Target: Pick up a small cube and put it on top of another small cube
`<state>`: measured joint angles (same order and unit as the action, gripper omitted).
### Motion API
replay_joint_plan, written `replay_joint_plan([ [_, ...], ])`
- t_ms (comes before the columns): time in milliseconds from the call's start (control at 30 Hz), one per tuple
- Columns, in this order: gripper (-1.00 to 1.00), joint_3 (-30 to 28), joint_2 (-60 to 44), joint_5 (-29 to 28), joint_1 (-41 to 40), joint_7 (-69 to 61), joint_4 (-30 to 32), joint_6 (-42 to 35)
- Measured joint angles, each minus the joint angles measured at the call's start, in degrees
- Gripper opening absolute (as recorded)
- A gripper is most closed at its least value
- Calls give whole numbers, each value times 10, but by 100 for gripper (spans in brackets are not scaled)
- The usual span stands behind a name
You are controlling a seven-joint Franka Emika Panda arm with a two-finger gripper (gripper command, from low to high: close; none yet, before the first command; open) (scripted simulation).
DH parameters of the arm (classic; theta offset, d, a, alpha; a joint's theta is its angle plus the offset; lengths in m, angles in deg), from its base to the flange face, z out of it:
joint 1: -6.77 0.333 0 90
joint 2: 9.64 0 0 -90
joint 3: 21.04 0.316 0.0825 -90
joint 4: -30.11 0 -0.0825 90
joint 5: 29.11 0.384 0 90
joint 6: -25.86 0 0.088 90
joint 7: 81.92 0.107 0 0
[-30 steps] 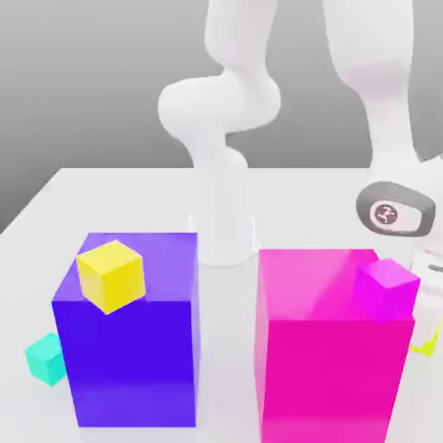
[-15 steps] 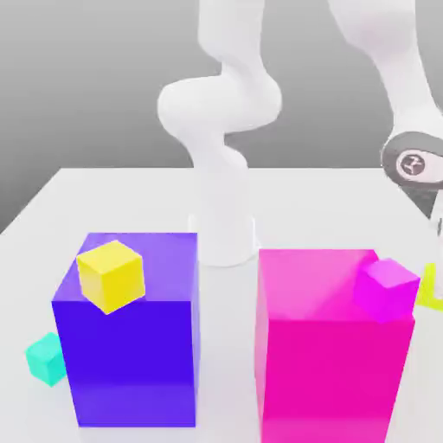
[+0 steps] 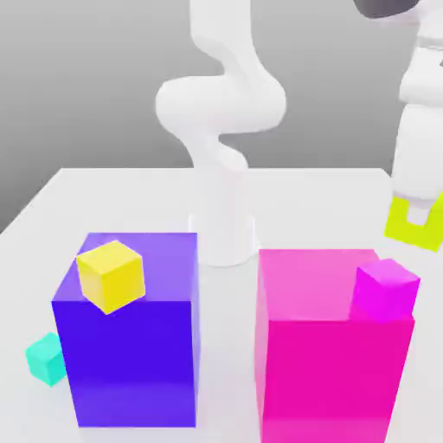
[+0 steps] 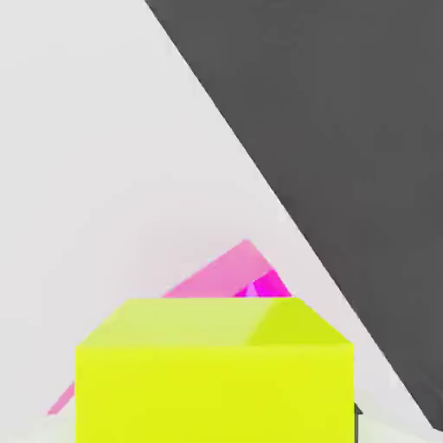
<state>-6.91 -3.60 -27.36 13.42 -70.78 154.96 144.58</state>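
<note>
Raised since earlier, your lime-yellow small cube (image 3: 401,229) hangs at three o'clock, jaws (image 3: 418,216) gripping it, fingertips masking its middle, picture edge cropping it.

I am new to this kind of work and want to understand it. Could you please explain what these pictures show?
The machine is a single robot arm with a two-finger tool at its end. The exterior view comes from a camera off the arm and sees the whole scene; the hand view comes from a camera on the arm's hand.

On the pale table stand two big blocks, one blue and one pink. A golden-yellow small cube rests on the blue block, and a magenta small cube on the pink one. A turquoise small cube lies beside the blue block.

The tool is closed on a greenish-yellow small cube, held above the table at the exterior view's right.
</note>
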Motion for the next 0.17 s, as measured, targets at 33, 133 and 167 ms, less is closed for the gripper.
replay_joint_plan([
  [33,-100,0,-7,0,0,-1,13,21],
  [133,100,1,-14,-1,-1,0,26,41],
  [167,100,1,-14,-1,-1,0,26,41],
])
